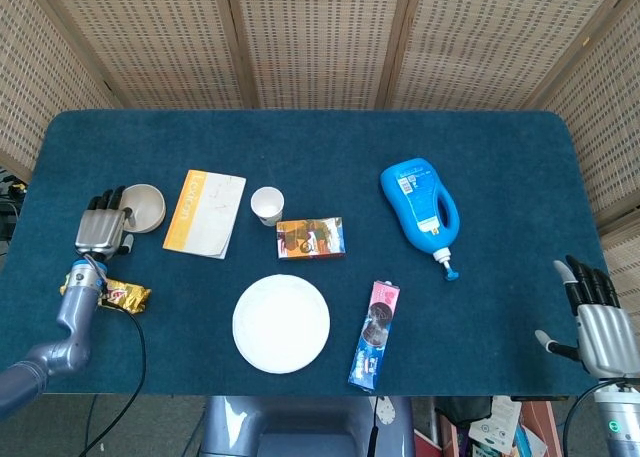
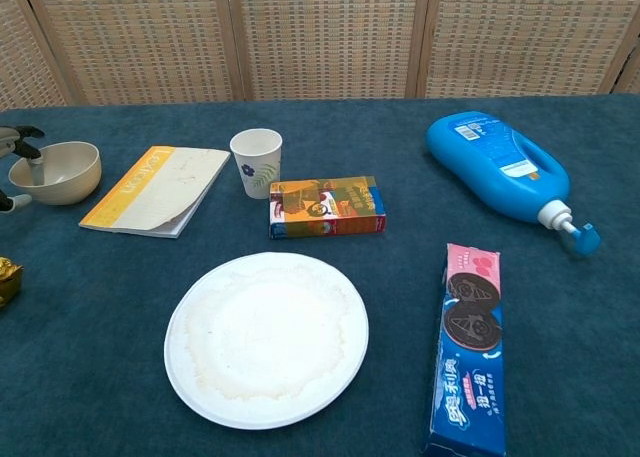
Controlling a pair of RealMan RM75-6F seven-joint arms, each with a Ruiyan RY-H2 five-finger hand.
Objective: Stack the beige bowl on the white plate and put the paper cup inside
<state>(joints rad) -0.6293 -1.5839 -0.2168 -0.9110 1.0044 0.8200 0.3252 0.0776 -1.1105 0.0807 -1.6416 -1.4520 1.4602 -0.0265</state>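
Note:
The beige bowl [image 1: 150, 205] [image 2: 65, 169] stands upright at the table's left side. My left hand [image 1: 102, 227] [image 2: 18, 147] is at the bowl's left rim, with fingertips reaching over the rim and the thumb outside the wall; the bowl still rests on the cloth. The white plate [image 1: 281, 323] [image 2: 266, 339] lies bare near the front middle. The paper cup [image 1: 267, 205] [image 2: 256, 161] stands upright behind it, beside a booklet. My right hand [image 1: 597, 322] hovers off the table's front right corner, fingers spread, holding nothing.
An orange-and-white booklet [image 1: 204, 213] lies between bowl and cup. A snack box [image 1: 311, 237] sits just behind the plate, a cookie pack [image 1: 374, 334] to its right, a blue bottle [image 1: 420, 205] further right. A gold packet [image 1: 115, 295] lies under my left forearm.

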